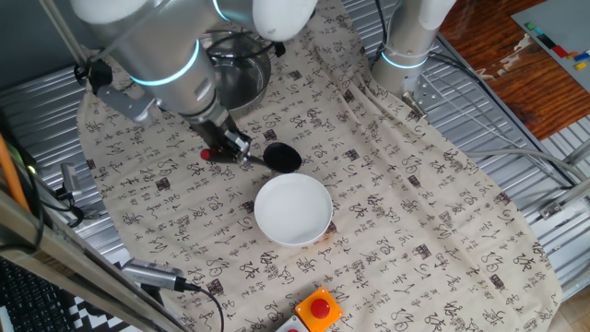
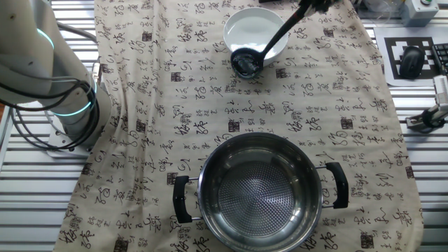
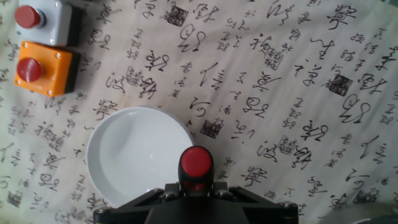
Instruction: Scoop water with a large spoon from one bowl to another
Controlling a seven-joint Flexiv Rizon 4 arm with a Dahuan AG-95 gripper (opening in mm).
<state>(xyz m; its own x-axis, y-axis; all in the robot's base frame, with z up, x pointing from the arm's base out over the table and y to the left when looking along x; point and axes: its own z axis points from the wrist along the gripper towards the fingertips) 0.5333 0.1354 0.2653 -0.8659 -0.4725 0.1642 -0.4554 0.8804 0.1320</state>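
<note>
My gripper (image 1: pixel 230 148) is shut on the handle of the large spoon, a black ladle, close to its red end (image 3: pixel 196 165). The round scoop (image 1: pixel 282 157) sits just outside the rim of the white bowl (image 1: pixel 293 210), on the side facing the steel pot (image 2: pixel 260 189). In the other fixed view the scoop (image 2: pixel 246 61) overlaps the bowl's (image 2: pixel 257 31) near edge and glints inside. The hand view shows the bowl (image 3: pixel 137 158) left of the red handle end, with my gripper (image 3: pixel 196 188) dark at the bottom edge. The arm partly hides the pot (image 1: pixel 241 78).
A patterned cloth (image 1: pixel 415 231) covers the table. An orange button box (image 3: pixel 46 67) and a grey one (image 3: pixel 40 22) stand beyond the bowl. A second arm's base (image 1: pixel 406 46) stands at the cloth's edge. A slotted metal table top (image 2: pixel 413 175) shows around the cloth.
</note>
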